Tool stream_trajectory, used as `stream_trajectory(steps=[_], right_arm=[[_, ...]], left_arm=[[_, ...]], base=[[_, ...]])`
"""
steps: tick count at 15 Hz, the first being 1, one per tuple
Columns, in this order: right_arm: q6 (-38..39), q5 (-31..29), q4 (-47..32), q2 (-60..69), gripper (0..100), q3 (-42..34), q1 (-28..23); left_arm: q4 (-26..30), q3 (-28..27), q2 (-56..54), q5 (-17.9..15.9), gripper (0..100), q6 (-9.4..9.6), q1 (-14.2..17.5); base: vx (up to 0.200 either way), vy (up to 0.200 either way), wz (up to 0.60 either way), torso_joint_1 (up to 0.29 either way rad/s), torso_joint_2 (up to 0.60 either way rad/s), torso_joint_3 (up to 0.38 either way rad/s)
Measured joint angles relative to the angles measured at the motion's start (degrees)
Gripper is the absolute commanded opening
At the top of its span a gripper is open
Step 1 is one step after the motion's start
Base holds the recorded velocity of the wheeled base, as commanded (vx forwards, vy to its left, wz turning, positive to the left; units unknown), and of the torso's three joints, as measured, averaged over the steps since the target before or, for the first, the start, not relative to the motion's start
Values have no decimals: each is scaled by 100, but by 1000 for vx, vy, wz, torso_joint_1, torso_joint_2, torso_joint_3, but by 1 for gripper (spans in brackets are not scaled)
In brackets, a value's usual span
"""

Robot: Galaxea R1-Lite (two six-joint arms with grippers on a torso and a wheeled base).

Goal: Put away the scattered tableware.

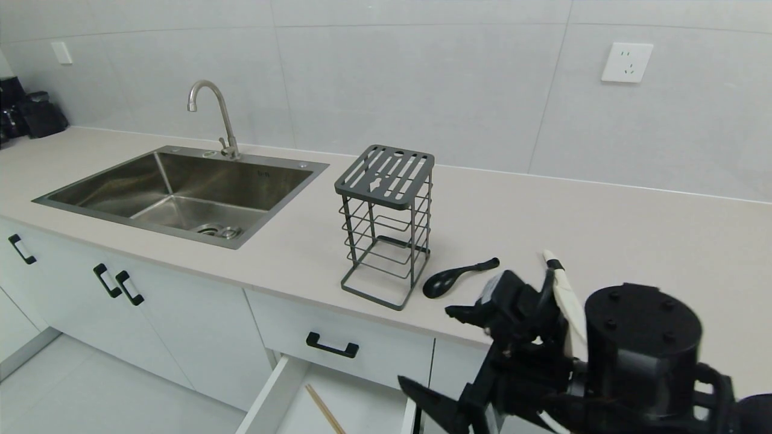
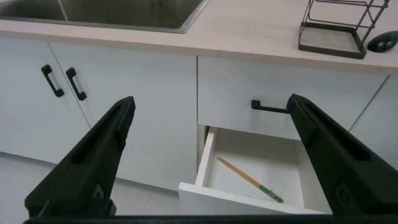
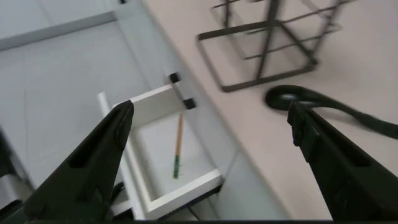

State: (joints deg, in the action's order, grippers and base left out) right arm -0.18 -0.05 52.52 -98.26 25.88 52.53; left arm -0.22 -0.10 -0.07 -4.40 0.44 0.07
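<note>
The spoon [image 1: 449, 278] is lying flat on the counter [image 1: 543, 211] just right of the rack [image 1: 386, 223], its handle pointing right and slightly toward the wall. A chopstick [image 2: 249, 180] is lying diagonally in the open drawer [image 2: 204, 158]. The left gripper [image 2: 211, 99] and right gripper [image 3: 210, 109] are both gaping wide, holding nothing.

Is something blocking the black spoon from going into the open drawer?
Nothing that shows. The spoon lies on the counter, right beside the rack and not under it. The drawer below the counter's front edge is pulled open, with a chopstick lying inside.
</note>
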Motion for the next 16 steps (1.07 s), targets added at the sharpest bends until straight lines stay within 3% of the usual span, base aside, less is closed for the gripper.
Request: stream_trajectory(steps=[6, 11, 16], right_arm=[[16, -16, -57, 750, 100, -321, -1541], [-307, 60, -57, 212, 100, 30, -2048], [-747, 744, -49, -592, 100, 617, -2345]], left_arm=[[0, 0, 0, 0, 100, 0, 0], [-2, 0, 0, 0, 100, 0, 0], [0, 0, 0, 0, 100, -1, 0]], base=[[0, 0, 0, 0, 0, 0], [0, 0, 0, 0, 0, 0], [0, 0, 0, 0, 0, 0]])
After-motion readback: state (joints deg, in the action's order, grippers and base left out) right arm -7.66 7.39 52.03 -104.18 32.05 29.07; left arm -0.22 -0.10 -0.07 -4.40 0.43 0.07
